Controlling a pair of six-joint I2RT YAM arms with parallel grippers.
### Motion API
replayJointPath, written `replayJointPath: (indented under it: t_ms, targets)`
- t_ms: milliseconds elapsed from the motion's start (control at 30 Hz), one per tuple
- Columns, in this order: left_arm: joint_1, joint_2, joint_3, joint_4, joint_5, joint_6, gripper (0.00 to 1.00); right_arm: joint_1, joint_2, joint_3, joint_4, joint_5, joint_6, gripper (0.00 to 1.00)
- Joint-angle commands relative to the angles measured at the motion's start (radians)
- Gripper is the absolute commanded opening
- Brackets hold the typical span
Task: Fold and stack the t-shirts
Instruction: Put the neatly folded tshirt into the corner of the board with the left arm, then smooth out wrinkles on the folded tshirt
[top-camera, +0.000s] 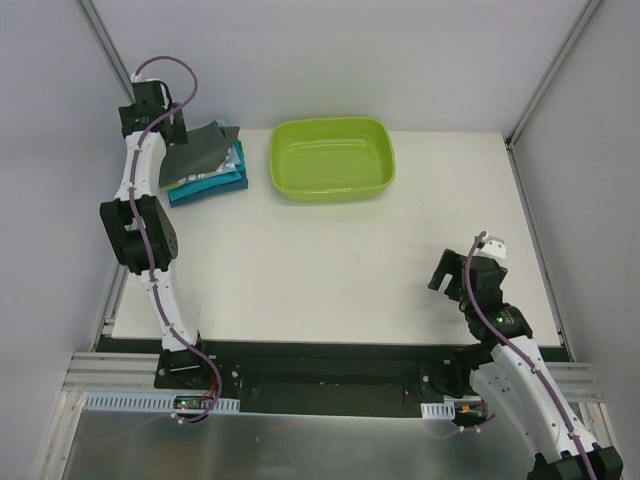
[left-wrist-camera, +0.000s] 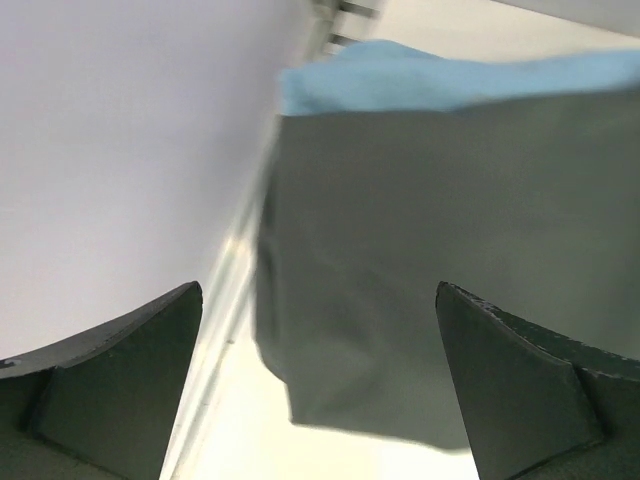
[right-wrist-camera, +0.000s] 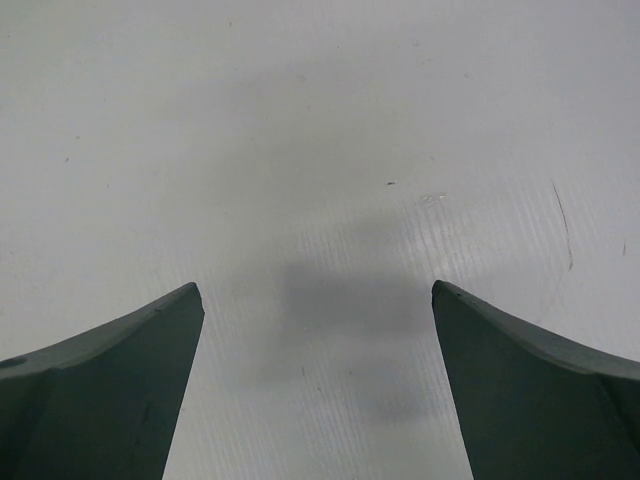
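Overhead view of a white tabletop (top-camera: 330, 270), read from left to right.

At the far left corner, your left arm reaches out to a small stack (top-camera: 207, 165) of folded shirts. The left tool (left-wrist-camera: 318, 290) has its two fingers (left-wrist-camera: 120, 385) spread wide with nothing pinched. It hovers just beside the stack's left edge, close to the side wall (left-wrist-camera: 120, 150).

The grey shirt (top-camera: 200, 147) lies on top of the stack, turned a little askew from the layers below. In the left wrist view, its edge fills the space ahead of the tool, with the blue shirt (left-wrist-camera: 400, 80) showing just beyond it. Teal shirts (top-camera: 205, 188) form the bottom layers and peek out along the near side.

Just right of the stack, apart from it, sits a lime-green tub (top-camera: 332, 158). No cloth shows inside it.

Further right and nearer to you, your right arm sits folded close to its base. The right tool (right-wrist-camera: 315, 290) is also spread wide and empty, hanging over bare tabletop well apart from the shirts.

As for progress, the task looks almost done. Every shirt in view is folded and sits on the one stack, and no loose shirt shows anywhere else. What may be left, at most, is squaring up the grey shirt so that it sits in line with the others, then drawing your left arm clear.
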Motion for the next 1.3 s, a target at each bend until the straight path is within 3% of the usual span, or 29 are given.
replayJointPath:
  t_ms: [0, 100, 167, 267, 467, 533, 933, 1000, 1267]
  targets:
    - [-0.002, -0.162, -0.083, 0.021, 0.429, -0.074, 0.99, -0.003, 0.015, 0.043, 0.010, 0.006, -0.013, 1.00]
    - [-0.018, -0.173, -0.119, 0.022, 0.667, -0.039, 0.99, -0.005, 0.016, 0.043, 0.012, 0.000, -0.014, 0.99]
    - [-0.047, -0.173, -0.145, 0.022, 0.718, 0.059, 0.99, -0.003, 0.007, 0.041, 0.009, -0.001, -0.014, 1.00]
    - [-0.113, -0.173, -0.192, 0.022, 0.615, 0.169, 0.97, -0.005, -0.005, 0.035, 0.009, -0.005, -0.014, 0.99]
    - [-0.198, -0.075, -0.147, 0.024, 0.392, 0.207, 0.74, -0.003, -0.007, 0.030, 0.018, -0.005, -0.011, 0.99]
    - [-0.203, -0.051, -0.131, 0.022, 0.372, 0.200, 0.72, -0.003, -0.007, 0.032, 0.018, -0.005, -0.011, 0.99]
    - [-0.213, 0.031, -0.100, 0.029, 0.269, 0.208, 0.26, -0.005, -0.003, 0.030, 0.018, 0.006, -0.001, 1.00]
    - [-0.212, 0.030, -0.097, 0.029, 0.263, 0.204, 0.00, -0.005, -0.005, 0.029, 0.016, 0.012, -0.001, 0.99]
    - [-0.203, -0.060, -0.125, 0.041, 0.359, 0.170, 0.00, -0.003, -0.007, 0.029, 0.013, 0.017, 0.003, 0.99]
